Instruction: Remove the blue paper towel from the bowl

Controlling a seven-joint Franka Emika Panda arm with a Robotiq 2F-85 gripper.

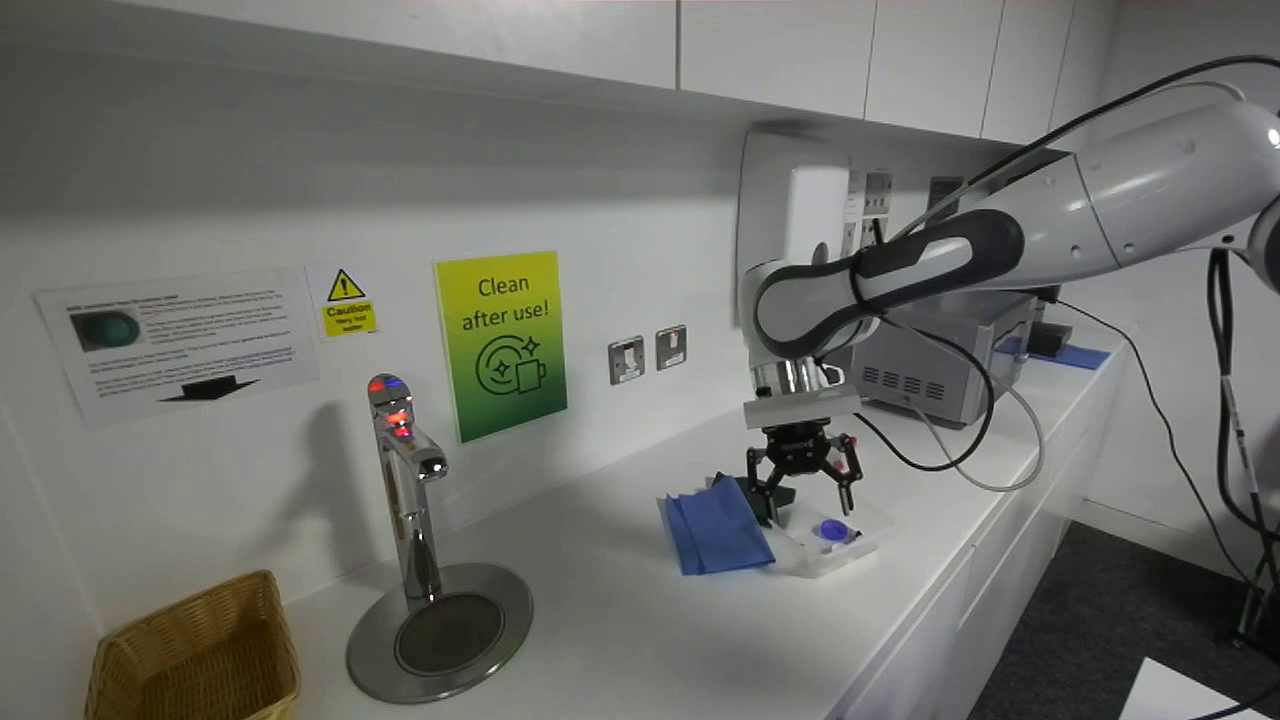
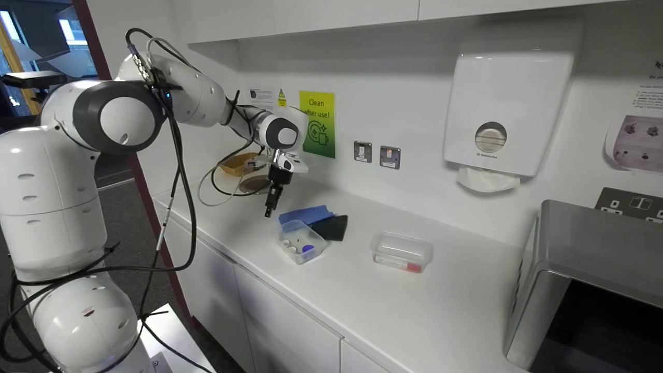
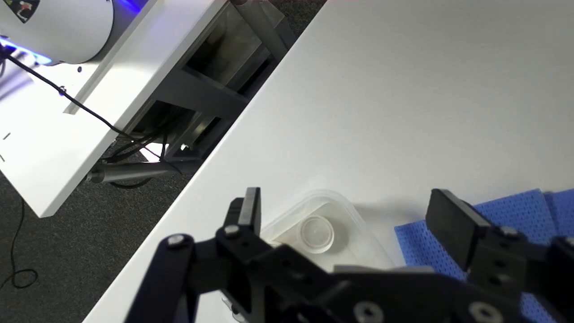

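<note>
The blue paper towel (image 1: 718, 530) lies folded on the counter beside a see-through plastic tub, the only bowl-like thing near it. It also shows in an exterior view (image 2: 305, 214) and in the wrist view (image 3: 515, 215). The tub (image 2: 295, 226) holds several small items, with a blue cap (image 2: 307, 248) and a clear round cap (image 3: 315, 234) among them. My gripper (image 1: 810, 511) is open with nothing between its fingers. It hovers above the counter near the tub and towel, also seen in an exterior view (image 2: 268, 212). In the wrist view its fingers (image 3: 345, 197) span the tub's corner; the right finger partly hides the towel.
A black item (image 2: 331, 228) lies against the towel and tub. Another see-through tub (image 2: 401, 251) with something red stands further along. A microwave (image 2: 595, 248), a tap (image 1: 405, 490) and a wicker basket (image 1: 200, 660) are on the counter. Cupboards (image 1: 780, 50) hang above.
</note>
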